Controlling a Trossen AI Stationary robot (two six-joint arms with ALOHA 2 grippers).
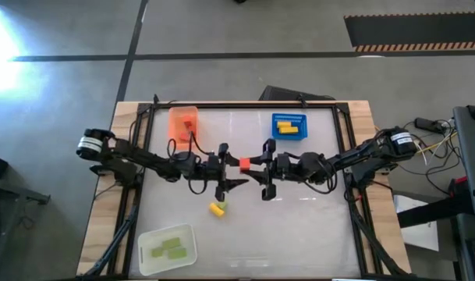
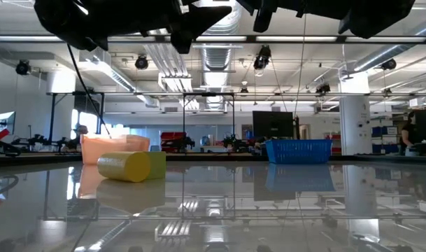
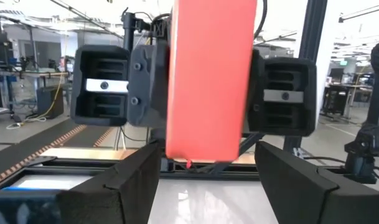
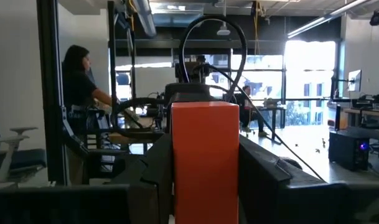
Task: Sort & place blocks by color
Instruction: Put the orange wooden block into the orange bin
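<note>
1. Fingers first: right gripper [image 1: 256, 164] is clamped on the red block [image 1: 243, 163], held mid-air over the tabletop [image 1: 299, 226]; left gripper [image 1: 231, 165] is spread wide around that block, not pinching it. Looks like a handover.
2. Arms reach in from both sides, level, meeting mid-table.
3. Progress: orange tray [image 1: 177, 119], blue tray [image 1: 288, 126] and white tray [image 1: 147, 251] already hold matching blocks.
4. Left: one yellow block [image 1: 216, 209] and a green block [image 2: 155, 164] touching it.

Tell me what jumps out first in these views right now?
Mid-table, both arms meet above the surface: the right end effector grips a red block, while the left end effector stands open around it. Below them, a yellow block lies loose beside a green one.
</note>
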